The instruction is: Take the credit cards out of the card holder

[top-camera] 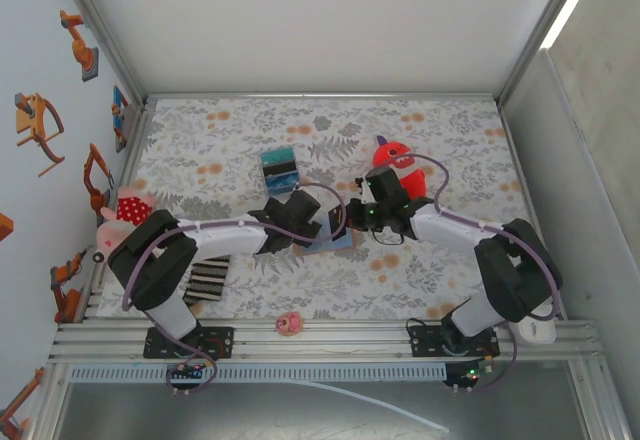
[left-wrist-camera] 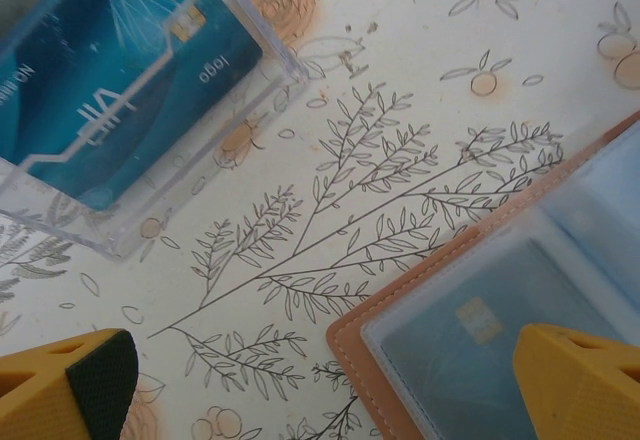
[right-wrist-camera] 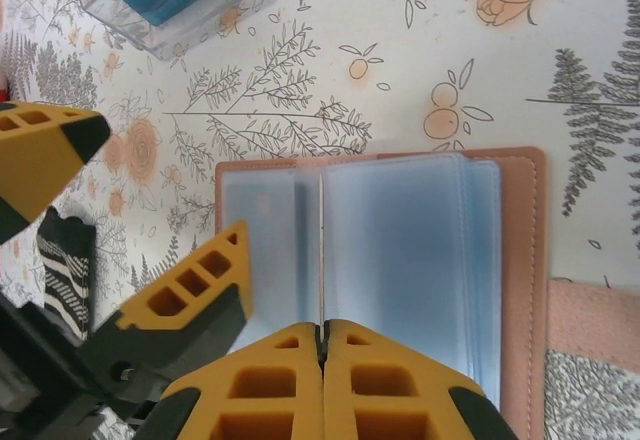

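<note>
The right gripper (right-wrist-camera: pixel 322 332) has its yellow jaws pressed flat together well above the open card holder (right-wrist-camera: pixel 520 260) with its blue-tinted clear sleeves, with a dark card at their tips. A thin edge runs straight out from the seam of the jaws across the holder. It is the edge of that card; whether it is pinched there, I cannot tell. The card holder lies spread open on the floral cloth (right-wrist-camera: pixel 520 70), straight ahead of those jaws, with its tan stitched border showing along the far and right sides.

The left gripper (left-wrist-camera: pixel 325 365) has its jaws spread wide, with cloth, the holder's tan corner and part of a clear sleeve holding a card between them. The finger (left-wrist-camera: pixel 575 380) on the right of its wrist view hangs over a sleeve holding a card with a gold chip (left-wrist-camera: pixel 478 320); contact cannot be judged. Ahead and to the left of these jaws sits a clear plastic box (left-wrist-camera: pixel 275 70) with a teal card (left-wrist-camera: pixel 100 90) inside, apart from the holder.
</note>
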